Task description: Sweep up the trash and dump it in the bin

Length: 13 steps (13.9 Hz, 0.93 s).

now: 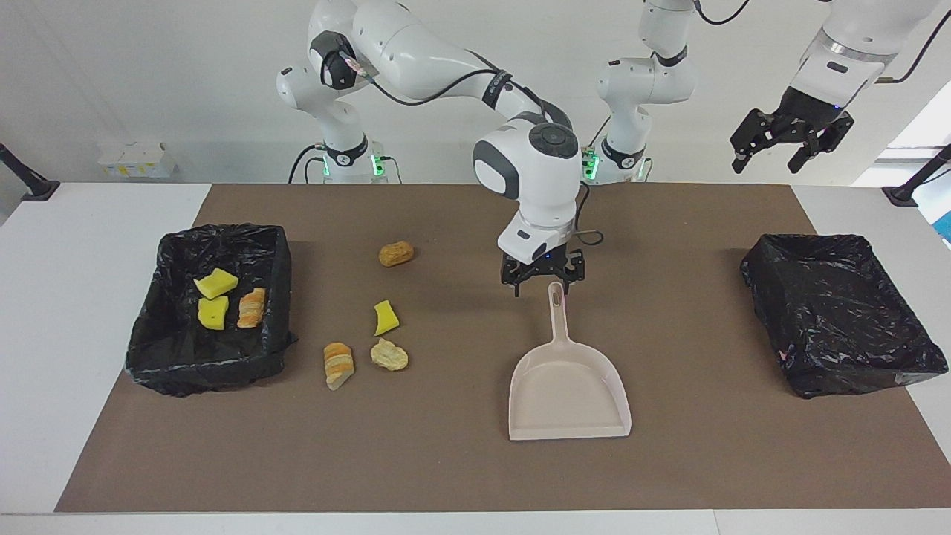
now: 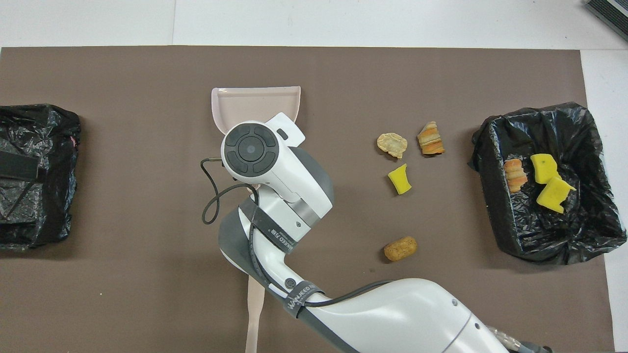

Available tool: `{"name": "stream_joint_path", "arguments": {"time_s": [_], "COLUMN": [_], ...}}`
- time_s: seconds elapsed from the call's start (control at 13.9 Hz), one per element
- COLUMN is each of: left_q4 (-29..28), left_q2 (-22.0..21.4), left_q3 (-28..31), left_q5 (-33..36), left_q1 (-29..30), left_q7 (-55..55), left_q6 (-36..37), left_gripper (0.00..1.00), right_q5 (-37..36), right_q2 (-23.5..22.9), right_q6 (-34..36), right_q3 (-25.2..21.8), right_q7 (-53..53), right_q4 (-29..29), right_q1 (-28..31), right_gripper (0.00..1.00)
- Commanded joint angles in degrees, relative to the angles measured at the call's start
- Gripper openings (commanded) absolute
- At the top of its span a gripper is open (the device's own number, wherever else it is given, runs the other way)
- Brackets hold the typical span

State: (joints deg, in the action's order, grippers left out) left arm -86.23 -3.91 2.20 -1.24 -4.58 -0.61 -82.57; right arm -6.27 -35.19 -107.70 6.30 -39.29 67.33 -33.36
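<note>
Over dustpan (image 1: pixel 568 386) handle: right gripper (image 1: pixel 541 281) fingers spread, holding nothing | left gripper (image 1: pixel 787 145) raised, waiting, spread | four trash scraps (image 1: pixel 385 318) on mat; three in bin (image 1: pixel 215 364)

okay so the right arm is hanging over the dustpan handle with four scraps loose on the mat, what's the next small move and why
Probably lift the right gripper clear. Its jaws stand open just above the handle of the dustpan, which lies flat on the mat, unheld. Four scraps, including a yellow sponge chunk, lie unswept beside the bin. The left gripper waits raised.
</note>
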Motion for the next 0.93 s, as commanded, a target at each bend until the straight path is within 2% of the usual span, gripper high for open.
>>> {"name": "stream_joint_path", "arguments": {"time_s": [0.0,0.22,0.5,0.72,0.86], "left_q4": [-0.25,-0.43,-0.43,0.01,-0.60], "left_q2": [-0.57,-0.48,1.10,5.04,6.02], "left_q3": [0.44,0.35,0.18,0.18,0.18], "left_q5": [0.27,0.36,0.36,0.98,0.80], "left_q1": [-0.61,-1.05,-1.92,-4.81,-6.75], "left_q7": [-0.18,0.52,0.44,0.00,-0.26], "left_q6": [0.92,-0.65,-4.60,-8.12,-10.76], "left_gripper": [1.00,1.00,1.00,1.00,1.00], "right_q5": [0.03,-0.06,-1.11,-1.03,-1.11], "right_q2": [5.11,8.99,10.49,12.59,14.26], "right_q6": [6.25,11.45,15.14,16.03,16.99], "right_q3": [0.73,0.73,0.64,0.38,0.29], "right_q7": [10.32,25.27,36.62,38.67,41.82], "right_q4": [1.84,2.46,2.37,2.37,2.46], "right_q1": [5.83,12.69,18.85,23.06,25.88], "right_gripper": [1.00,1.00,1.00,1.00,1.00]}}
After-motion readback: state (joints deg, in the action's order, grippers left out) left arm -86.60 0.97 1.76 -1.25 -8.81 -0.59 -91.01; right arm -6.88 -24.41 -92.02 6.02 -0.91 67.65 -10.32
